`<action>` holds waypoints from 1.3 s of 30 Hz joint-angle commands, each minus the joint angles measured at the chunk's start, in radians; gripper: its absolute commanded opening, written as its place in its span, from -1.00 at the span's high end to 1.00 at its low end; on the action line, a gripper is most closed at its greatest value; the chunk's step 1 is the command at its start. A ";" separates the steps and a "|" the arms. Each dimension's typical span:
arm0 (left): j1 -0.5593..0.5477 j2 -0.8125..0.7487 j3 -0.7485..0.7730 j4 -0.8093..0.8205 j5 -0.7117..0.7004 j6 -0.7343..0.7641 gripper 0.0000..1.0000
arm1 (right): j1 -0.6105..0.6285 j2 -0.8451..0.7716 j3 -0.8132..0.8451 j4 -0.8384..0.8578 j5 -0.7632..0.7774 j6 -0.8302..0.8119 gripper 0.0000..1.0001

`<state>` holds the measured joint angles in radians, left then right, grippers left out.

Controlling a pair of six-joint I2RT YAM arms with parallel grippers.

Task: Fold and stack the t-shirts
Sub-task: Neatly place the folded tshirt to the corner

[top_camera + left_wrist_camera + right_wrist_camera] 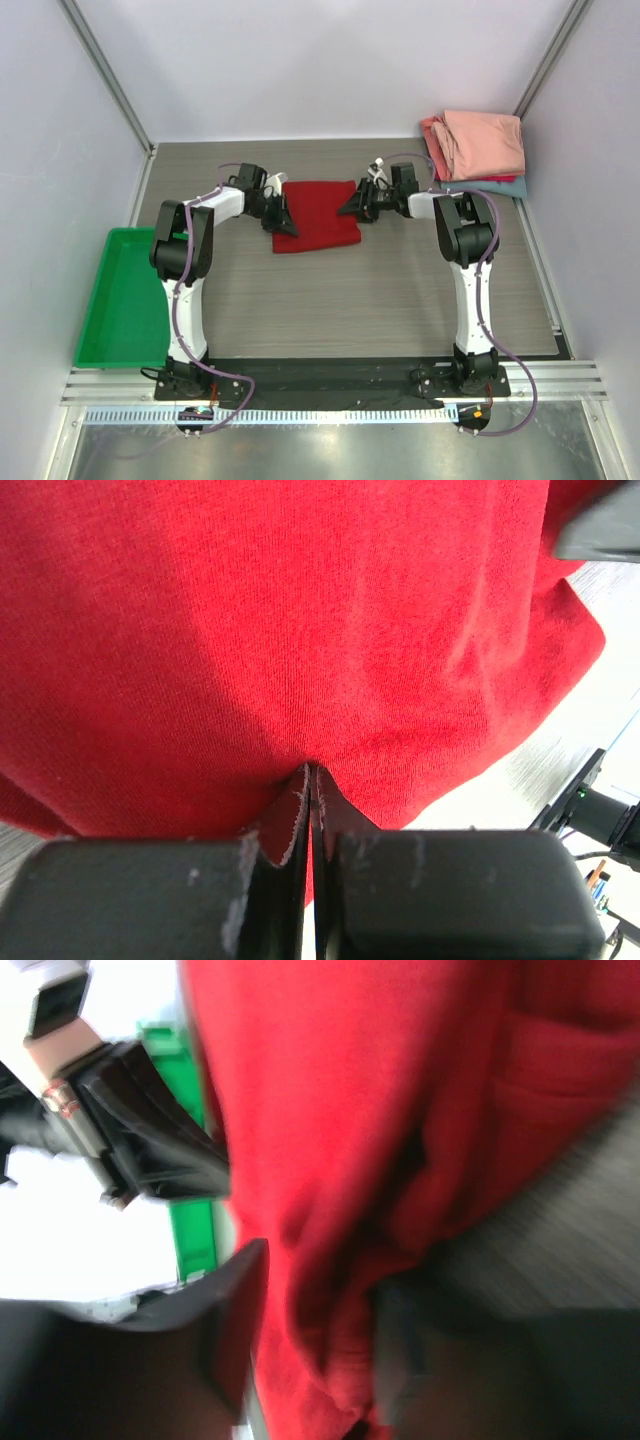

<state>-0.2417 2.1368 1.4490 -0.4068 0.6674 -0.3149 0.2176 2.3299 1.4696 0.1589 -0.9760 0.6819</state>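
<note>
Working on the folding step with the deep red t-shirt (pixel 318 215), with stacking not yet begun. Lying as a rough folded rectangle on the tabletop (pixel 340 300), well apart from the stack of folded shirts (pixel 478 145), off to the stack's left in the overhead view.

Pinching the shirt edge farther from the stack with the left end effector (pixel 283 222), fingers pressed together on a small ridge of red cloth, plainly so in the left wrist view. Reaching in at the edge nearer the stack with the right end effector (pixel 352 207). Showing red cloth bunched between its fingers in the blurred right wrist view, yet leaving it impossible to tell whether clamping or merely straddling the fabric.

Judging by this layout, probably preparing either one last fold or a two-handed lift. Calling next for a sure hold on the stack-side edge to match the far one. Then raising both edges evenly, keeping the folds from slumping open, carrying toward the stack and laying squarely onto the salmon-pink shirt (pixel 485 140) on top.
</note>
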 commanded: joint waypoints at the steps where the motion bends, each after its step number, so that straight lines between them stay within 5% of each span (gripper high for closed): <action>1: -0.008 0.025 0.013 0.042 -0.014 -0.007 1.00 | 0.022 0.056 0.000 -0.071 0.172 -0.059 0.19; 3: -0.008 0.015 0.019 0.040 -0.017 -0.004 1.00 | 0.022 0.019 0.023 -0.129 0.187 -0.102 0.53; 10: -0.007 -0.086 0.030 0.036 -0.022 0.022 1.00 | -0.010 -0.159 0.198 -0.559 0.334 -0.513 0.97; 14: -0.005 -0.129 0.071 0.005 -0.045 0.069 0.99 | -0.038 -0.231 0.332 -0.769 0.480 -0.796 0.98; 23: -0.007 -0.158 0.116 0.026 -0.019 0.065 0.99 | -0.106 -0.123 0.700 -1.019 0.727 -1.021 0.97; 39: -0.038 -0.224 0.053 0.052 -0.020 0.080 0.99 | -0.205 0.023 1.087 -1.007 0.948 -1.197 0.97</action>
<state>-0.2733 1.9644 1.5078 -0.3927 0.6327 -0.2527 0.0086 2.3924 2.4756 -0.8810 -0.0776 -0.4507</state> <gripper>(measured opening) 0.003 0.105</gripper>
